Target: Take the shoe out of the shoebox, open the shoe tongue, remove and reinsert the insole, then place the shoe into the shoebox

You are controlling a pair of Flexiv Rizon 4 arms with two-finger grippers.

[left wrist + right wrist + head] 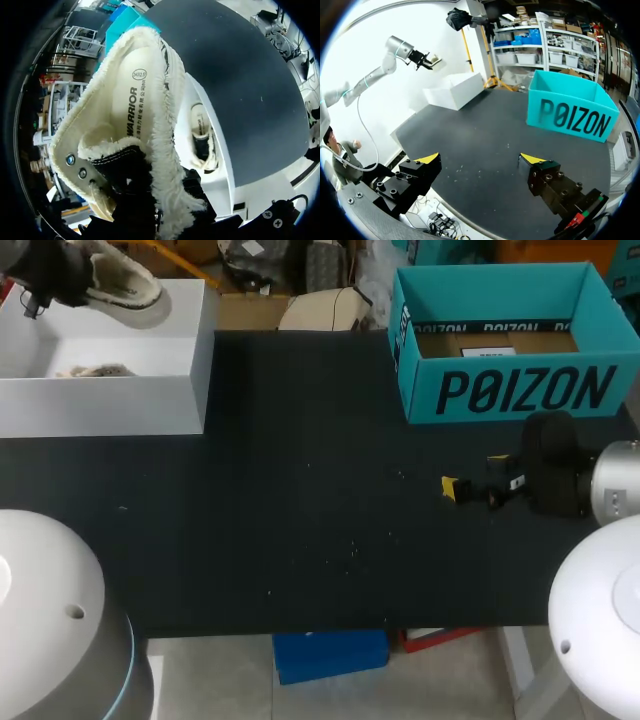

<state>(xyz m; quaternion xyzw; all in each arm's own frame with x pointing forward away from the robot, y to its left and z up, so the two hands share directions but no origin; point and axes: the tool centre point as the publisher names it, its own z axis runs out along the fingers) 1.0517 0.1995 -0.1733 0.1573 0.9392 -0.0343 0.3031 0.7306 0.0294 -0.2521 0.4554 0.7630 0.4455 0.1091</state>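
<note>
A cream shoe [125,288] with fleece lining hangs in the air above the white shoebox [110,405] at the table's far left. My left gripper [68,280] is shut on it at the front end. In the left wrist view the shoe [135,115] fills the space ahead, its printed insole [131,95] showing inside; the fingertips are hidden behind it. A second shoe [202,135] lies in the white box [220,185] below. My right gripper [481,159] stands open over the bare mat at the right, nothing between its fingers; the head view also shows this gripper [478,488].
A teal open box [505,390] with a cardboard sheet inside stands at the far right, just beyond my right gripper. The dark mat [300,510] stretches between the two boxes. From the right wrist, the white box [455,90] and teal box [570,110] are far ahead.
</note>
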